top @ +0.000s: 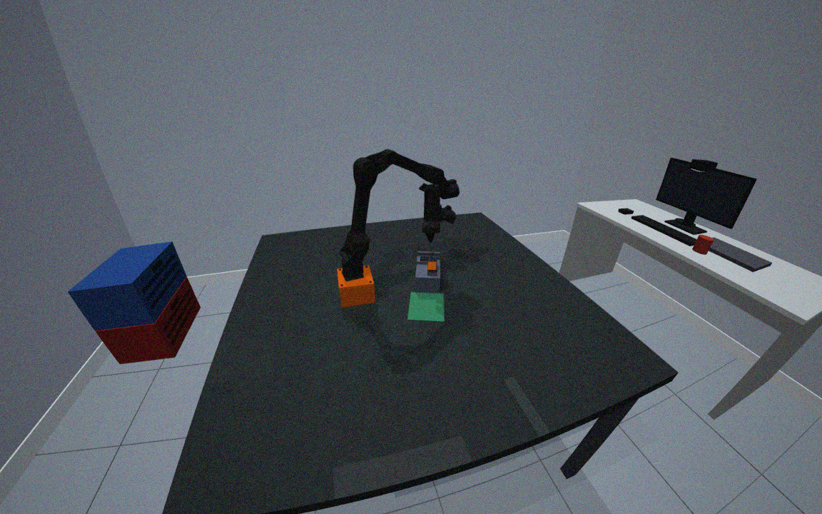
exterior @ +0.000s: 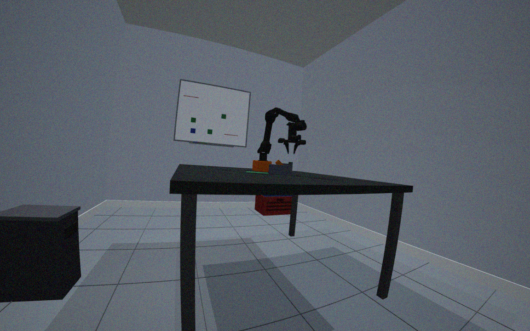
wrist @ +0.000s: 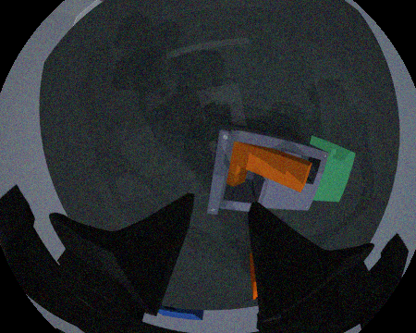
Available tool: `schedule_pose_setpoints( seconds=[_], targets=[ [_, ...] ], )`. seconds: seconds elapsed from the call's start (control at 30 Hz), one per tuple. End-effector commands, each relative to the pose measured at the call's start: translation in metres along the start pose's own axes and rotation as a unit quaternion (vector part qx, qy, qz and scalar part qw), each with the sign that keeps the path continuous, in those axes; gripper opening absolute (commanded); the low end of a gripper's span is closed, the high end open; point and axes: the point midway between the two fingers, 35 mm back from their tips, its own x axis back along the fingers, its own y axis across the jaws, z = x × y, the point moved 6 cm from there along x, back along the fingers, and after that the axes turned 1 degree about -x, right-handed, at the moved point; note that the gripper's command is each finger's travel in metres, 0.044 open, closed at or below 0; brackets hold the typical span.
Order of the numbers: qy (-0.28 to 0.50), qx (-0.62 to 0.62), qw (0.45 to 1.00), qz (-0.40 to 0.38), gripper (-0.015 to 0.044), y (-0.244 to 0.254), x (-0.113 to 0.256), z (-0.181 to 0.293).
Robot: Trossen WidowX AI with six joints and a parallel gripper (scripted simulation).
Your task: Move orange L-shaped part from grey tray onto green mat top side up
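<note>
The orange L-shaped part (top: 432, 265) (exterior: 279, 162) (wrist: 276, 169) sits tilted in the grey tray (top: 427, 283) (exterior: 280, 169) (wrist: 288, 200). Its L-shaped end is low in the pocket, and its other end, toward the green mat, is raised above the tray's top. The green mat (top: 426, 307) (exterior: 256, 172) (wrist: 336, 178) lies on the table beside the tray, with nothing on it. My gripper (top: 429, 238) (exterior: 291, 153) (wrist: 222, 203) is open, partly spread and empty. It hangs above the tray, over the side away from the mat, and touches nothing.
The arm's orange base (top: 356, 291) (exterior: 261, 165) stands on the dark table (top: 312, 383) (exterior: 217, 181) near the tray. A raised wall (wrist: 216, 176) runs along the tray's edge at the L-shaped end. The white desk (top: 752, 275) stands apart from the table.
</note>
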Motion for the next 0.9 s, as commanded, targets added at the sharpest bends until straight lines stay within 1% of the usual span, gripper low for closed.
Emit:
schedule_pose_setpoints(
  seconds=[0.0, 0.63, 0.7, 0.77, 0.87],
  targets=[
    [-0.003, 0.0, 1.0, -0.002, 0.018, 0.0, 0.001, 0.0],
    [-0.003, 0.0, 1.0, -0.002, 0.018, 0.0, 0.001, 0.0],
    [-0.003, 0.02, 1.0, -0.002, 0.0233, -0.002, 0.001, -0.001],
    [-0.003, 0.067, 0.998, -0.001, 0.028, -0.006, 0.001, -0.002],
    [-0.002, 0.177, 0.984, 0.001, 0.028, -0.017, 0.001, -0.005]
  ],
)
